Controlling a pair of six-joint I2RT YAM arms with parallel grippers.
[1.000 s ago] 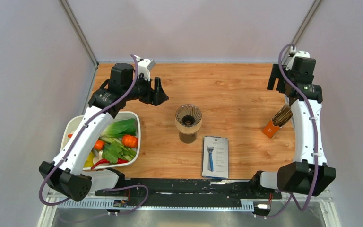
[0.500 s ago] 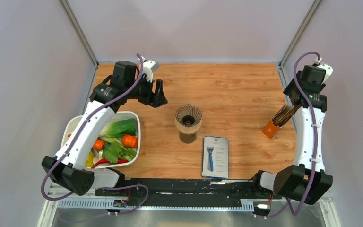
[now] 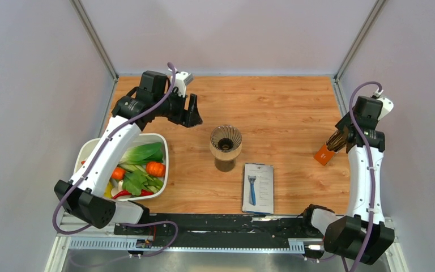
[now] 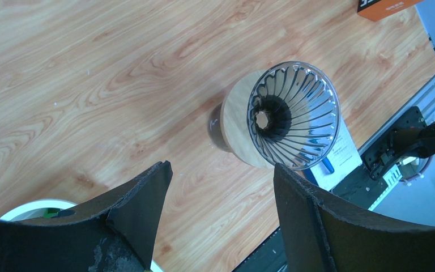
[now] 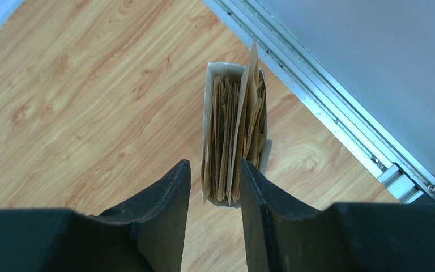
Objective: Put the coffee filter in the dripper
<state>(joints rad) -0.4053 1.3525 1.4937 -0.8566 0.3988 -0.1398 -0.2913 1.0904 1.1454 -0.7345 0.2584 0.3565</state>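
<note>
The dripper [image 3: 226, 141], a translucent brownish ribbed cone on a wooden collar, stands upright mid-table; the left wrist view looks into it [image 4: 293, 113]. Several tan coffee filters [image 3: 336, 138] stand packed on edge in an orange-sided box [image 3: 323, 154] at the right. My right gripper [image 3: 342, 131] hangs just above that stack. In the right wrist view its fingers stand a narrow gap apart [image 5: 214, 164], with nothing between them and the filters [image 5: 235, 136] just beyond the tips. My left gripper [image 3: 191, 113] hovers wide open [image 4: 222, 167] at the dripper's back left.
A white bowl [image 3: 166, 164] of vegetables sits at the front left under the left arm. A boxed razor [image 3: 259, 188] lies flat in front of the dripper. The metal frame rail [image 5: 340, 119] runs close to the right of the filter box.
My right arm has swung forward from the back right corner to above the filter box, and its jaws have narrowed. The left gripper has shifted only slightly.
</note>
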